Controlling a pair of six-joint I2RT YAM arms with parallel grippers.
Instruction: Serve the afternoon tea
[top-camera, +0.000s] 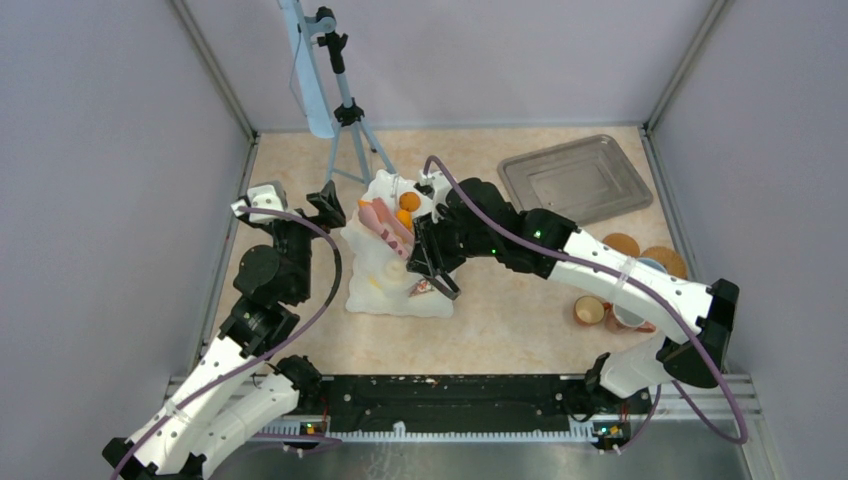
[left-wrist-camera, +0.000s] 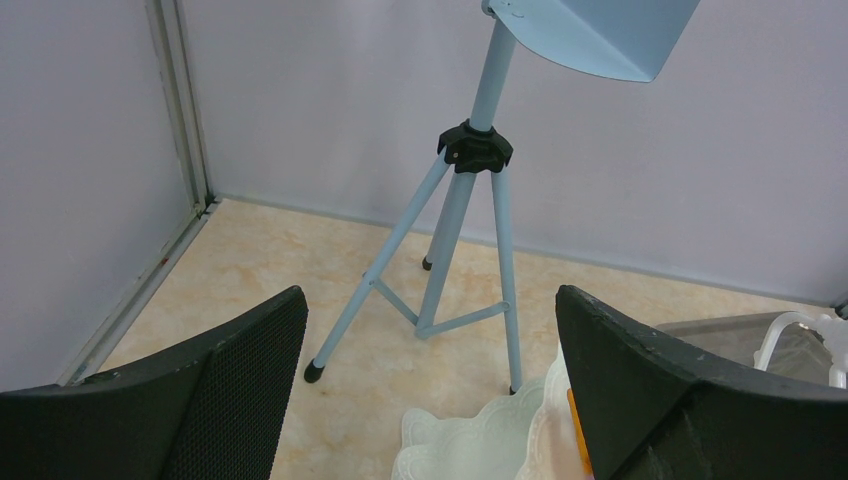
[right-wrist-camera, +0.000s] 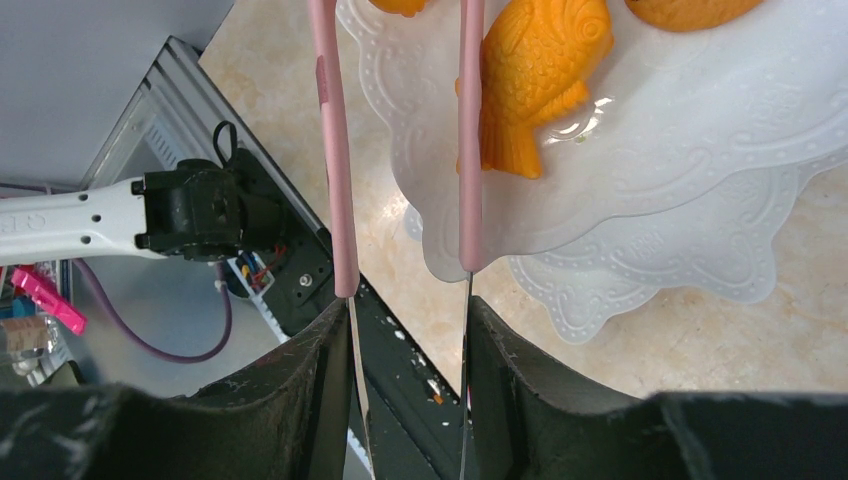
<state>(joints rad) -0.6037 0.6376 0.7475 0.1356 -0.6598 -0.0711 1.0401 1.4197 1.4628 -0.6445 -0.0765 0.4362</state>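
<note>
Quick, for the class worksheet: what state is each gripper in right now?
Left gripper: open, holding nothing.
Right gripper: closed on the pink tongs.

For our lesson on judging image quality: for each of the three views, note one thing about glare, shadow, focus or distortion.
Top external: even light, soft shadows; the frame posts splay outward, a wide-lens effect. Left wrist: the tripod is sharp; the dark fingers loom large. Right wrist: bright glare on the white stand beside the fish pastry; the pink tongs are crisp.
</note>
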